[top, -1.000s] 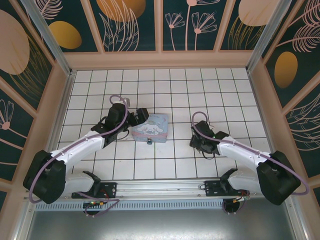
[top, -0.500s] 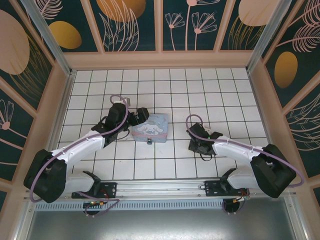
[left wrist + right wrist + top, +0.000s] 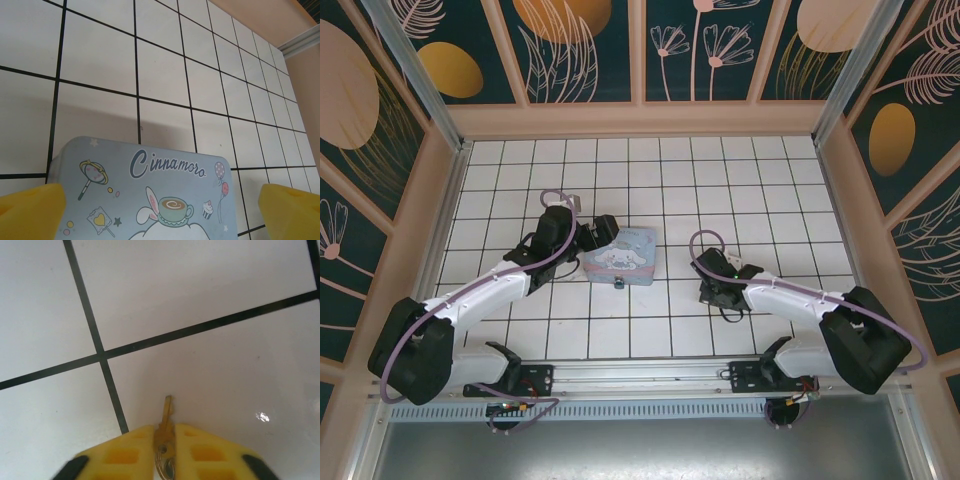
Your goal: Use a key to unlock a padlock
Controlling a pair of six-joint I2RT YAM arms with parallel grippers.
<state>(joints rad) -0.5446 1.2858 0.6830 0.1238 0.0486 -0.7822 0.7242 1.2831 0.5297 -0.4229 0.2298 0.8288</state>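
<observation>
Right gripper (image 3: 164,436) has its jaws pinched on the key (image 3: 168,411), blade poking out over the tile. Left gripper (image 3: 160,212) has its jaws wide, right at the tin (image 3: 150,167).

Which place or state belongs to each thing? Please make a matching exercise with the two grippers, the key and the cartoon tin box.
Column one:
1. left gripper
2. right gripper
3. key
4. cartoon tin box

Column two:
A. blade sticks out past the yellow fingertips
B. jaws wide apart, held above a corner of the box
C. lies lid up on the white tiles
D. closed on a small metal thing

Pairs: 1-B, 2-D, 3-A, 4-C.
</observation>
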